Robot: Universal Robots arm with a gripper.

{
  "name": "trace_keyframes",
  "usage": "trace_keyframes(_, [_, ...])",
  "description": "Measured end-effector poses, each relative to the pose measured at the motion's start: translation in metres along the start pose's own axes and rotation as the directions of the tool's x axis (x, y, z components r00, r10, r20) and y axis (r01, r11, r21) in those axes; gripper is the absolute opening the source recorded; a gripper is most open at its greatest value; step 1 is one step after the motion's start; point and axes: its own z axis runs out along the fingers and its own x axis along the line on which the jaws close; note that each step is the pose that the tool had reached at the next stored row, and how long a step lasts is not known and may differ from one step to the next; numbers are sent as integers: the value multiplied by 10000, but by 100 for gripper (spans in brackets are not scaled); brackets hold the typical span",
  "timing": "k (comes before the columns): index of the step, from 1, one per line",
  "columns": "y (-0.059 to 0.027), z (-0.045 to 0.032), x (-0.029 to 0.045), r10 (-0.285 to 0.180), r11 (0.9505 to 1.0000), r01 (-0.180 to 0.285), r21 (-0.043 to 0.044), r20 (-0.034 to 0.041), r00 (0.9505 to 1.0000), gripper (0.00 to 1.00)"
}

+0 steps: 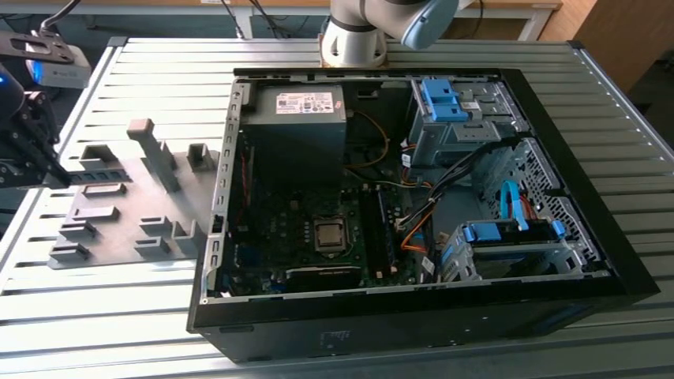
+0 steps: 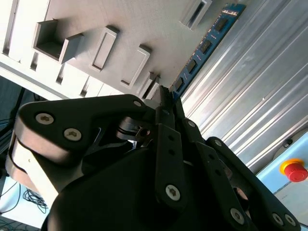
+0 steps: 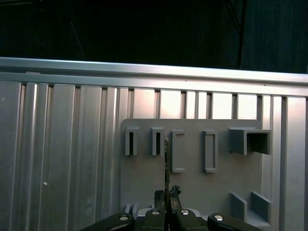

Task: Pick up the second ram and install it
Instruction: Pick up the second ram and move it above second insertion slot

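The second ram (image 2: 208, 42) is pictured pinched between the pressed-together fingertips of the end effector (image 2: 166, 96). It is gripped by its 2 flat faces, so the blue-green board is carried edge-on. That hold is judged to be meant to keep the thin board straight for a slot.

In the first wrist view the second ram (image 3: 166, 163) is reduced to a thin line running out from the end effector (image 3: 166, 196). It is poised over the grey fixture plate (image 3: 144, 178), in line with the gap between 2 of the plate's narrow holders. It is judged to be lifted clear of them, though the gap cannot be confirmed.

In the exterior view the end effector (image 1: 27, 150) is placed at the exterior view's left, by the plate. It is well apart from the open computer case (image 1: 421, 328), whose board lies exposed. Everything is carried on a ribbed aluminium table (image 1: 126, 316), and a red stop button (image 2: 293, 169) is seen beyond the table's edge.
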Motion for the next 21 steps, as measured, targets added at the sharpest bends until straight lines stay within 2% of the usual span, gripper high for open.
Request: trace_keyframes(21, [2, -99, -5, 0, 10000, 0, 2, 1, 10000, 14])
